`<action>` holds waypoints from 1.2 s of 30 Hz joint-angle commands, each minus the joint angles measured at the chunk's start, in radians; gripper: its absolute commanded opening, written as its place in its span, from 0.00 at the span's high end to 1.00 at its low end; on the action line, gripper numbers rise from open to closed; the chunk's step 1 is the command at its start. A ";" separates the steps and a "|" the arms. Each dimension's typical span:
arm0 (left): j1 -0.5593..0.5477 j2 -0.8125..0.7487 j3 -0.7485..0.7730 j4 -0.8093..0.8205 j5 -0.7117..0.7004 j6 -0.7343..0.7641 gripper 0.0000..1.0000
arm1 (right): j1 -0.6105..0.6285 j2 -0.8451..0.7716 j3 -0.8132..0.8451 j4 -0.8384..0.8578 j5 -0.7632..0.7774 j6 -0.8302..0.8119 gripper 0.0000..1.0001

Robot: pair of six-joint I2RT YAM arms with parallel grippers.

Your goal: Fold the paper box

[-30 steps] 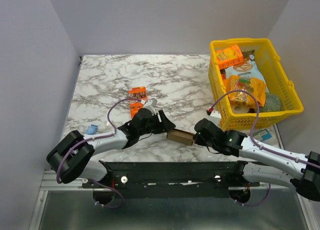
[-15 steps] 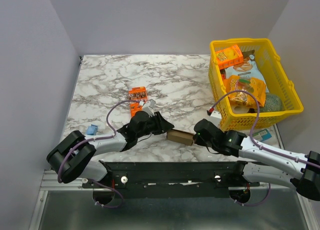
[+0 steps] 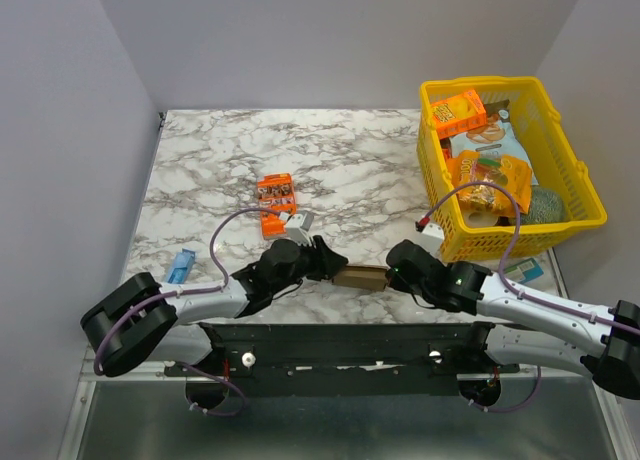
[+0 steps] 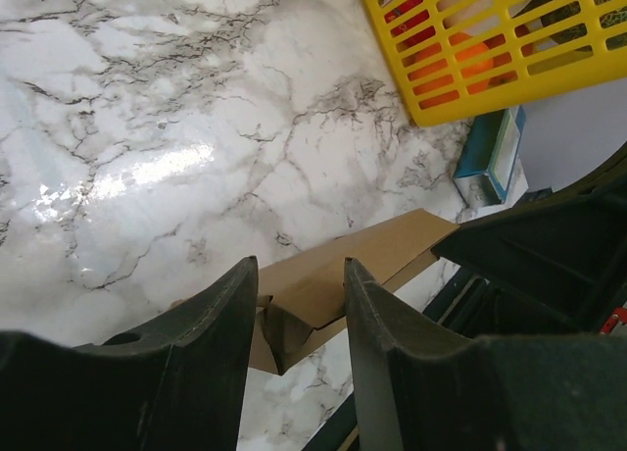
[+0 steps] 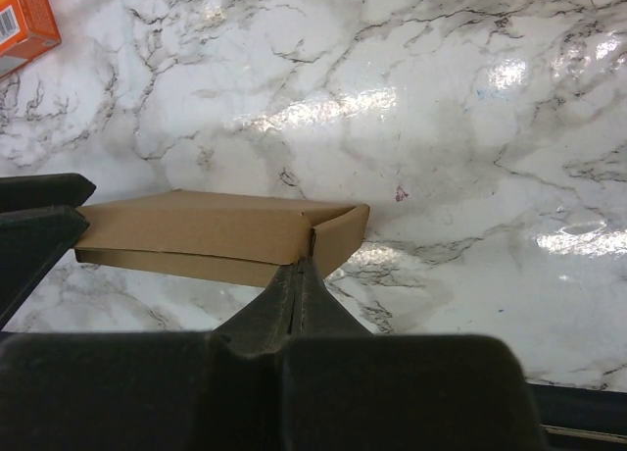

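The paper box (image 3: 360, 276), plain brown cardboard, is held up near the table's front edge between my two grippers. My left gripper (image 3: 330, 263) stands at its left end. In the left wrist view its jaws (image 4: 299, 275) are open, apart over that end of the box (image 4: 367, 255), where a loose flap (image 4: 284, 333) hangs in the opening. My right gripper (image 3: 392, 272) is shut, and its tips (image 5: 299, 263) press on the seam where the lid meets the side flap at the right end of the box (image 5: 196, 227).
A yellow basket (image 3: 440, 170) full of snacks stands at the back right, close behind the right arm. An orange snack box (image 3: 277, 202) lies behind the left gripper. At the left lies a blue item (image 3: 180, 266); a teal packet (image 3: 525, 272) lies at the right.
My left gripper has come slightly nearer, still at the box's left end, with its jaws narrower than before. The right arm has stayed put, and the box's left end has swung slightly nearer.
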 commanded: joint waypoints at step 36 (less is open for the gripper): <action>-0.155 0.155 -0.005 -0.284 -0.263 0.097 0.71 | 0.019 -0.089 0.006 -0.113 -0.083 -0.038 0.54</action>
